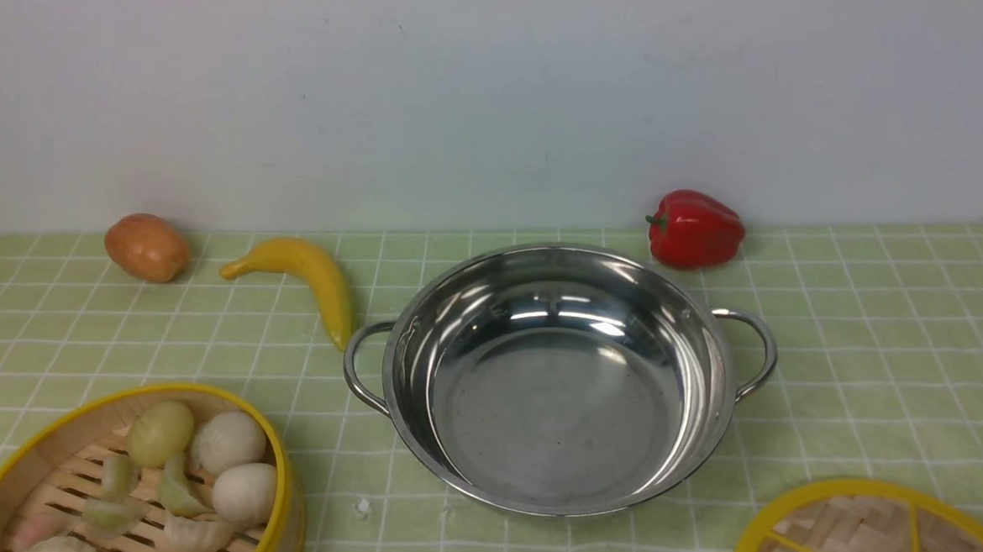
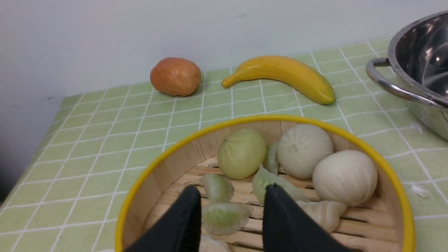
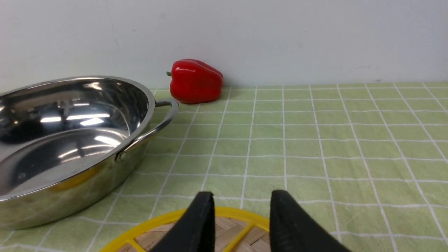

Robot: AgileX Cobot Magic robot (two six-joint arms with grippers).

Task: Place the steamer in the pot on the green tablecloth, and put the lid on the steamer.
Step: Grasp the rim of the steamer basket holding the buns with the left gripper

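The steamer (image 1: pixel 62 447) sits at the front left of the green tablecloth (image 1: pixel 875 347), holding white and pale green toy buns and dumplings. In the left wrist view my left gripper (image 2: pixel 232 189) hangs open over the steamer (image 2: pixel 182 157), with nothing between its black fingers. The shiny pot (image 1: pixel 552 397) stands empty in the middle; its handle and rim show in the left wrist view (image 2: pixel 420 52). The lid (image 1: pixel 848 539) lies flat at the front right. My right gripper (image 3: pixel 242 193) is open short of the lid's far rim (image 3: pixel 238 213), nearer the front than the pot (image 3: pixel 70 140). Neither gripper shows in the front view.
A red bell pepper (image 1: pixel 696 228) rests by the white wall behind the pot. A yellow banana (image 1: pixel 306 275) and a brown potato (image 1: pixel 146 246) lie at the back left. A small white scrap (image 1: pixel 361 507) lies between steamer and pot.
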